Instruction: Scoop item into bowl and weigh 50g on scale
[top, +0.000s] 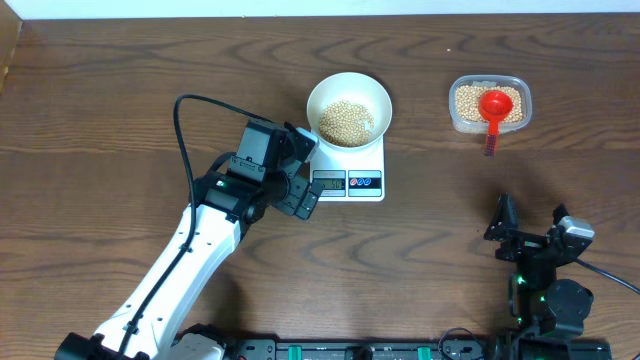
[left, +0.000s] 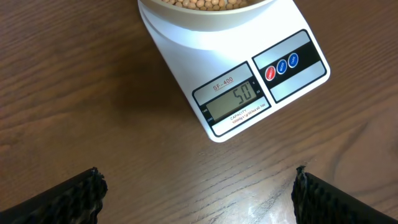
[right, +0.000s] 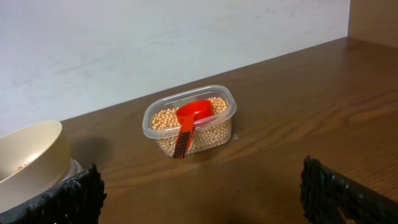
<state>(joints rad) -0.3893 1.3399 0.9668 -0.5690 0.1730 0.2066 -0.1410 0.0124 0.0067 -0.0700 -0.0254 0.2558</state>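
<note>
White arm, black ribbed fingers

Scale: white, rectangular, lying flat, reading 50. Bowl: white, round, upright, sits on the scale's rear half. Beans: tan-yellow, low heap inside bowl; more lie well right of scale.

A dark brown wooden table with visible grain meets a plain white wall at its far edge. Toward the table's far right sits a clear, rounded-rectangular plastic tub. A red scoop rests inside, bowl facing up, its handle leaning over the near rim.
</note>
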